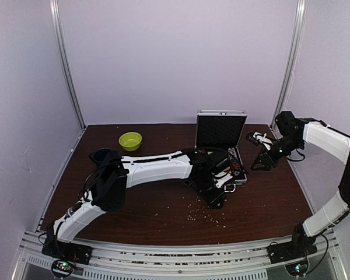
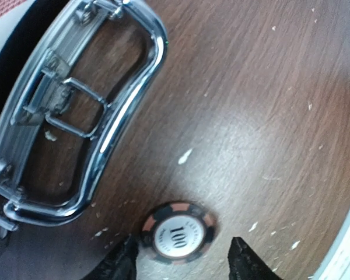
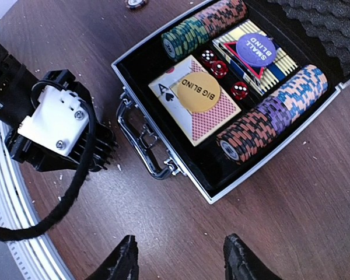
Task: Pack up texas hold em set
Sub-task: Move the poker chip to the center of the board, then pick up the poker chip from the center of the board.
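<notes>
A poker chip point(image 2: 178, 233) lies flat on the table point(image 2: 268, 116) between the left gripper's point(image 2: 184, 249) half-spread fingers, untouched, beside the case handle point(image 2: 141, 87). The right gripper point(image 3: 181, 245) hangs open and empty.

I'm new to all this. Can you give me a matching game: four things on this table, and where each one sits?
Things:
1 yellow Big Blind button
2 chip marked 100
3 lime-green bowl
4 red dice

Places:
A beside the case handle
B in the gap between the card decks
C at the back of the table, left of the open lid
D on the ace-faced deck

Pairs: 1-D, 2-A, 3-C, 4-B
</notes>
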Motion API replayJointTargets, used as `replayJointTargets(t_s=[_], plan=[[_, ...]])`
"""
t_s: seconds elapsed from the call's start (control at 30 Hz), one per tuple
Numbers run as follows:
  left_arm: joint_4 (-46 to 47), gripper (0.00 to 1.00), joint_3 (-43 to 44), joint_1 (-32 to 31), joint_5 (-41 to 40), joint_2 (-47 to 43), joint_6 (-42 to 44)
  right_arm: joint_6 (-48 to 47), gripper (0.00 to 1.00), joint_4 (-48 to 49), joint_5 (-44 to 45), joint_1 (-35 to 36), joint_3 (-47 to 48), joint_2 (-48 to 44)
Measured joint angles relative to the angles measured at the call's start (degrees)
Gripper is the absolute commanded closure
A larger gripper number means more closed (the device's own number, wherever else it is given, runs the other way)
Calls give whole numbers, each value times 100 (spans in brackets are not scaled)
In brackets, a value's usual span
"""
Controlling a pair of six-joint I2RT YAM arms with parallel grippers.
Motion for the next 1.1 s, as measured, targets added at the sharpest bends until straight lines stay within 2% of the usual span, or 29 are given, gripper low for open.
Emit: replayJointTargets(t_s=[0.1,0.27,0.37,0.47,0.63,0.8,1.1], plan=[[122,42,-492,-7,-247,-306,166,-2,49,-11,-170,0,0,13],[173,43,-1580,179,-752,-1349,203,74,49,157,-544,-2,-44,33],[260,46,-2109,588,-981,-2059,127,164,49,428,-754,0,-223,33],[278,45,-2308,1165,-1152,-2352,52,214,49,549,-822,33,-308,33],[262,39,-2328,1858,-1499,-2124,28,275,49,774,-817,190,-402,33],[201,38,-2048,1880,-1746,-1600,-11,295,49,833,-804,402,-501,44],[249,38,-1928,2017,-1604,-1228,-13,297,49,863,-758,479,-507,85]])
